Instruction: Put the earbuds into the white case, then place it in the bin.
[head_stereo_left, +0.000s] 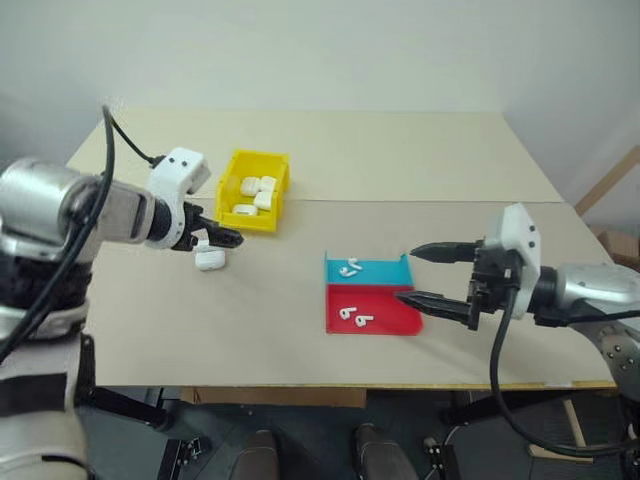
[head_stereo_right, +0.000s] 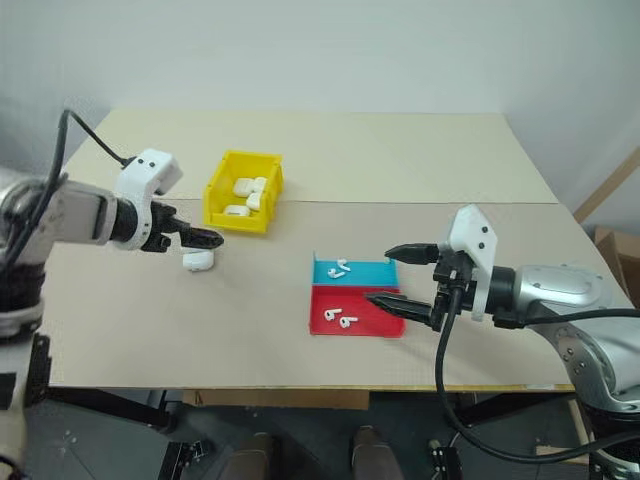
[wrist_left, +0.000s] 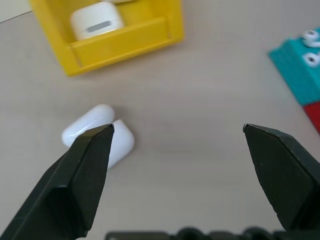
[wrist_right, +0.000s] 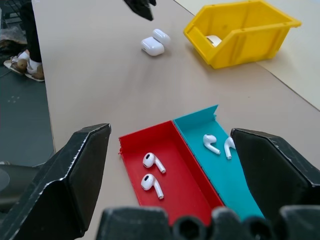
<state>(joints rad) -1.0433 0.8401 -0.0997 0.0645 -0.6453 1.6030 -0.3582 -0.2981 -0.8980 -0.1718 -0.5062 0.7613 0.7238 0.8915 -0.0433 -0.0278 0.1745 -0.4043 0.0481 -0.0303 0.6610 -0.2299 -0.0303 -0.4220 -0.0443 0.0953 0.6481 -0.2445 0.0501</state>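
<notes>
1. The left pincer (head_stereo_left: 222, 238) reaches in from the left, angled down toward the surface (head_stereo_left: 250, 320), fingers spread and holding nothing, just above the white case (head_stereo_left: 209, 259).
2. The white case lies open on the surface, just in front of the bin (head_stereo_left: 255, 190), which already holds several white cases.
3. The earbuds (wrist_right: 152, 172) lie in the red-and-blue tray (head_stereo_left: 372, 295), two in each half.
4. The right pincer (head_stereo_left: 418, 275) points leftward at the tray's right edge, nearly level, spread wide and empty.

White case (head_stereo_left: 210, 259) open on table nr yellow bin (head_stereo_left: 254, 190); earbuds (wrist_right: 152, 173) in tray.
</notes>
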